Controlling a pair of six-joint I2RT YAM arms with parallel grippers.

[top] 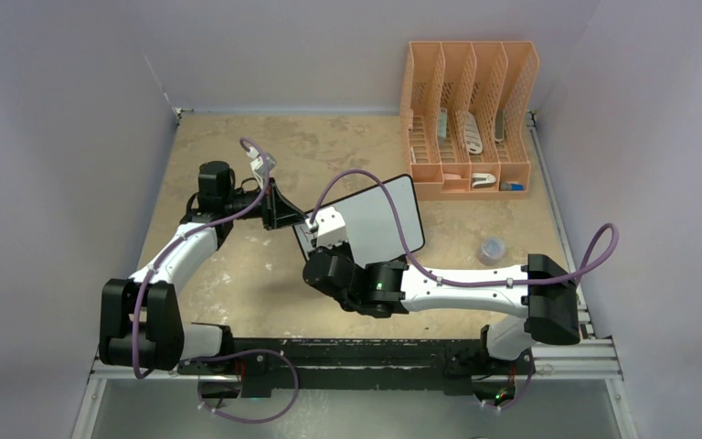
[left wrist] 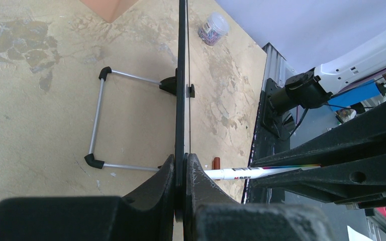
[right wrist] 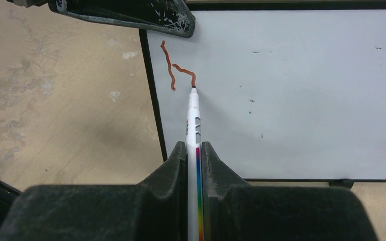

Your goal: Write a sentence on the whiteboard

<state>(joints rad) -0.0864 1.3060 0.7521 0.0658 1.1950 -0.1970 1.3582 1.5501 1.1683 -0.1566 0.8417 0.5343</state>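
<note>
**Marker tip on board, only two strokes written**

Top: left claw point(top: 279, 208) clamps the whiteboard point(top: 379, 219) by its left edge. Right claw point(top: 315, 240) is at the board's face, just beside the left claw.

Left wrist: claw pinches the board, seen edge-on. Wire stand point(left wrist: 98, 120) is left of the claw, marker point(left wrist: 241, 173) right of it.

Right wrist: claw grips the marker, tip touching the board straight ahead. The sentence point(right wrist: 173, 70) is two red-brown squiggles, one ending at the tip, near the left claw's finger.
</note>
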